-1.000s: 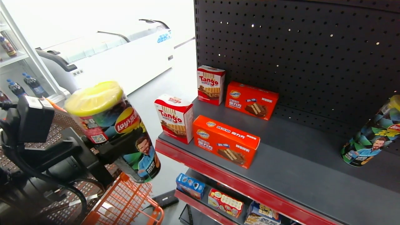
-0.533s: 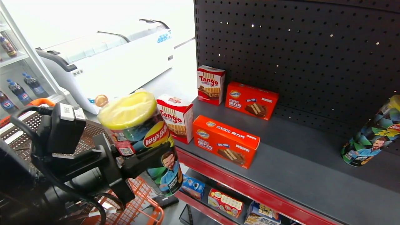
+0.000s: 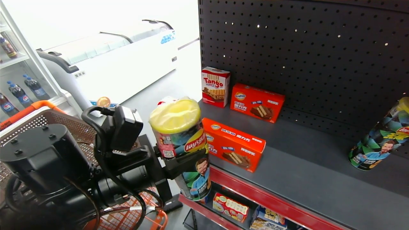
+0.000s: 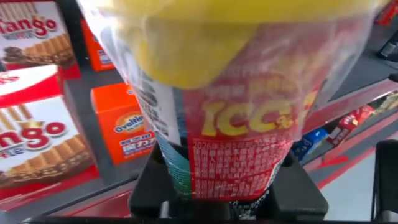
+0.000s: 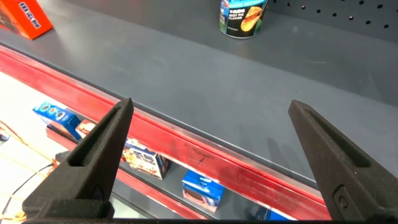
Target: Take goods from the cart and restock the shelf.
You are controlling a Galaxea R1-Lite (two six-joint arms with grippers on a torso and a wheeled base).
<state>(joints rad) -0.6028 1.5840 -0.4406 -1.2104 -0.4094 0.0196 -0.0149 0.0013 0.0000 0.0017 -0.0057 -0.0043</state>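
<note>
My left gripper [image 3: 182, 161] is shut on a tall chip canister [image 3: 181, 134] with a yellow lid, holding it upright around its middle. The canister hangs just in front of the shelf's [image 3: 303, 169] red front edge, at its left end. In the left wrist view the canister [image 4: 236, 124] sits between the black fingers [image 4: 155, 186]. A second, matching canister [image 3: 380, 140] stands on the shelf at the far right. My right gripper [image 5: 217, 155] is open and hovers above the shelf's front edge, with that canister [image 5: 242, 15] beyond it. The orange cart [image 3: 28, 111] is at the left.
Two orange boxes [image 3: 231, 143] [image 3: 257, 102] and a red-and-white wafer box [image 3: 215, 86] stand on the shelf's left part; another wafer box [image 3: 166, 99] is mostly hidden behind the held canister. The pegboard [image 3: 303, 48] backs the shelf. Small boxes [image 3: 230, 207] fill the lower shelf.
My left arm has carried the canister rightward from above the cart to the shelf's front edge; it now covers the front wafer box. The shelf goods have not moved.
</note>
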